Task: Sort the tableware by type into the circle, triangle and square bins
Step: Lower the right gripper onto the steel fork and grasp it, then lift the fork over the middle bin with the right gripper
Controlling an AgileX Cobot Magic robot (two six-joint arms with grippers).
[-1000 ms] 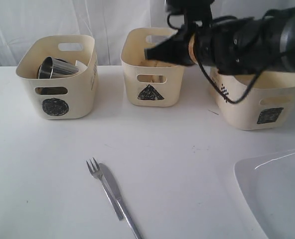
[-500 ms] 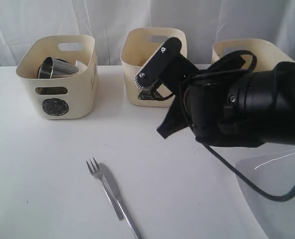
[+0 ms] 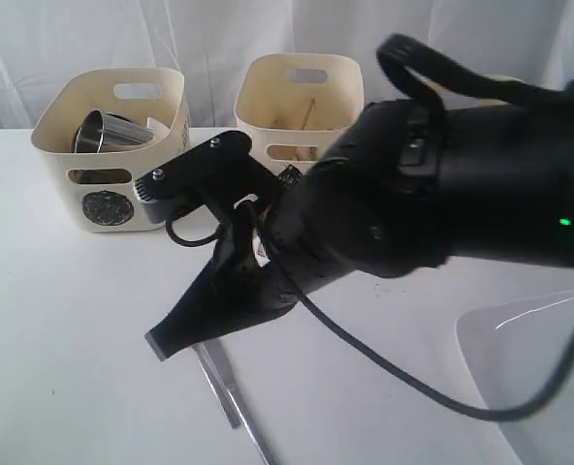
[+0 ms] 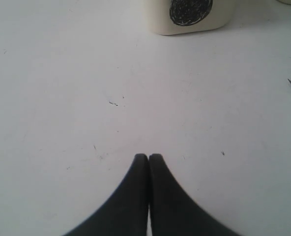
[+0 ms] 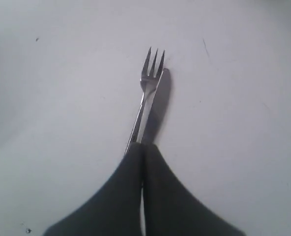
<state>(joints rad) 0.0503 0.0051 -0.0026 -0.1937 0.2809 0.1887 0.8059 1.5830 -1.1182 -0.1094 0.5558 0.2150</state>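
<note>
Right gripper (image 3: pixel 161 344) swung down from triangle bin (image 3: pixel 302 60) over the fork (image 5: pixel 148 88) near tabletop's (image 3: pixel 54 320) front edge. We note its jaws pressed together and empty; unopened, they may skid it.

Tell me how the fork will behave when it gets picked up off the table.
The fork looks like thin polished steel: probably stiff, light, and slippery between the fingers. It lies flat on the table, so it would likely slide rather than roll when pushed, and may be awkward to lift.
</note>
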